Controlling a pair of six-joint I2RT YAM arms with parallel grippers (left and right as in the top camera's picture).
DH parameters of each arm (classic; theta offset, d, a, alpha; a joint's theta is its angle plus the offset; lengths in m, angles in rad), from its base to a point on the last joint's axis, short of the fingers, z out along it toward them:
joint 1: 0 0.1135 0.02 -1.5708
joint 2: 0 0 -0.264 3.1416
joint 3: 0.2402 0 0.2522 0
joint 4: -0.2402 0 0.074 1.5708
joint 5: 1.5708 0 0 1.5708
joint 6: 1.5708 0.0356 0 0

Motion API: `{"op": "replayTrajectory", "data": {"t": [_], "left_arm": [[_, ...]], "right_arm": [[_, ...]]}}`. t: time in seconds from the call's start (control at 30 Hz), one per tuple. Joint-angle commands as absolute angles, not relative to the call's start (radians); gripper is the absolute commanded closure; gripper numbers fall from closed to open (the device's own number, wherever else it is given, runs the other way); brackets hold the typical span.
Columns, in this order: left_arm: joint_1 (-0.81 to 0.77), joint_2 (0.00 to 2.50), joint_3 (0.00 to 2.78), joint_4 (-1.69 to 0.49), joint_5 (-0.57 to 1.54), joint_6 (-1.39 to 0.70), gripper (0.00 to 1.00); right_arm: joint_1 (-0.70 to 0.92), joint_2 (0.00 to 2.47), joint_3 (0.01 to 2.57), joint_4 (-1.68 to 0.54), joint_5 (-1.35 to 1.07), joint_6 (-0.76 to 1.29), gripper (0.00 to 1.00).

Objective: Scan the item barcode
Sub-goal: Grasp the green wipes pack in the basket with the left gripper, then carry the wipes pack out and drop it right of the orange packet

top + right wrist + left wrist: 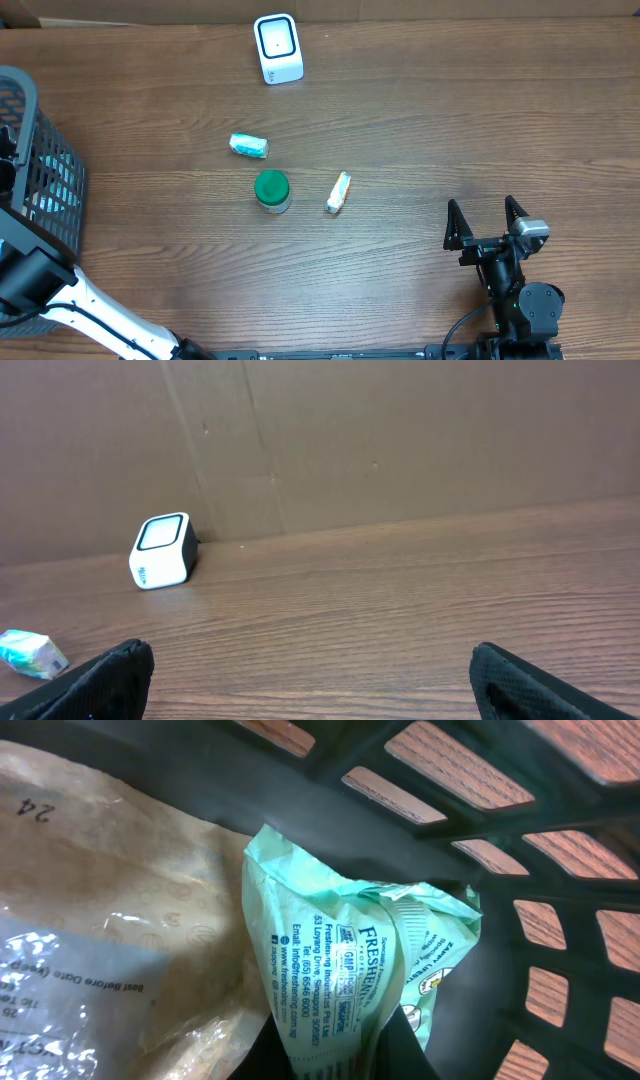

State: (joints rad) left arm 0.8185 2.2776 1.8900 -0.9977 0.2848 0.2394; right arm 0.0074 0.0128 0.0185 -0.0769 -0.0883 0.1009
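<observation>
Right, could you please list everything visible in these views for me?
Scanner: one, white, table's far edge.
Jar: one, green lid, table centre.
Small packet: one, pale green-white, just beyond jar.
Stick packet: one, white, right of jar.
Basket: one, black, table's left edge.
Mint packet: one, mint green, inside basket.
Paper pouch: one, brown, inside basket.
Table: one, brown wood.
Left pincer: black, shut on mint packet.
Right pincer: black, open, near right.

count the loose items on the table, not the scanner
3: a pale green packet, a green-lidded jar near it, a small white packet right of the jar. More lie in the basket.
</observation>
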Motion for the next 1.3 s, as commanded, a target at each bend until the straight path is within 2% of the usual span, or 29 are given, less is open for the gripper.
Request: {"op": "replayTrajectory", "data": {"t": [0.0,0.53,0.87,1.07,1.27], "left_arm": [[0.818,2.292,1.866,-0.998,0.228,0.208,0.96],[0.820,2.082,1.916,-1.060,-0.009,0.018,0.96],[0.820,2.073,1.906,-1.095,-0.010,0.014,0.96],[0.826,2.044,1.928,-1.101,-0.011,-0.070,0.96],[0.826,1.915,1.983,-1.104,0.002,-0.162,0.96]], "right_arm": [[0.011,0.003,0.008,-0.075,-0.079,0.100,0.00],[0.011,0.003,0.008,-0.075,-0.079,0.100,0.00],[0.012,0.003,0.008,-0.075,-0.079,0.100,0.00],[0.012,0.003,0.008,-0.075,-0.080,0.100,0.01],[0.012,0.003,0.008,-0.075,-0.079,0.100,0.00]]}}
